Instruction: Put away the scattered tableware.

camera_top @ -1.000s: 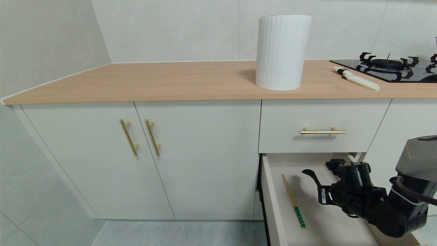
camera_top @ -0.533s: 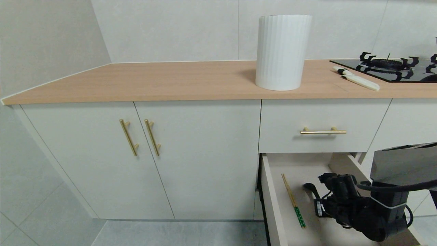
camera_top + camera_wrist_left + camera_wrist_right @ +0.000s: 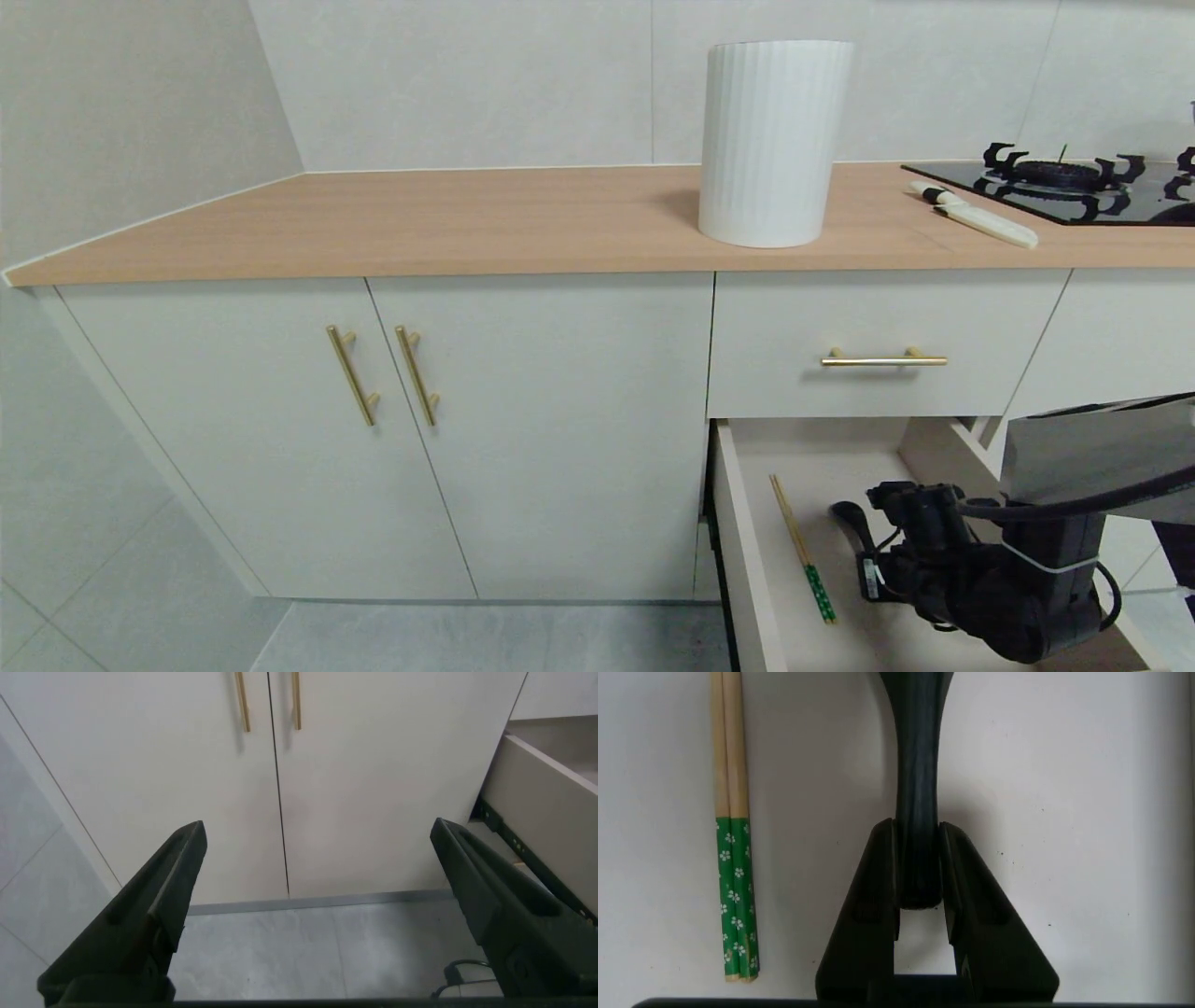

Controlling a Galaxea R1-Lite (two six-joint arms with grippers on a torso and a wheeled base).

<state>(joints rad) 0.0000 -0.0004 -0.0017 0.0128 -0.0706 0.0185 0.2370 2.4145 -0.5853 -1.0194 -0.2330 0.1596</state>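
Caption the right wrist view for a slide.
Right gripper, jaws shut on a black spoon, beside green-ended chopsticks in the drawer.

Black right arm (image 3: 1036, 597) low, elbow bent, wrist tipped down. Black right gripper (image 3: 919, 840) clamped tight on the slim handle of a black plastic spoon (image 3: 915, 756). Black left gripper (image 3: 318, 840) aimed forward and slightly down, fingers spread wide.

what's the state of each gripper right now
left gripper: open, holding nothing
right gripper: shut on the black spoon, at the open drawer
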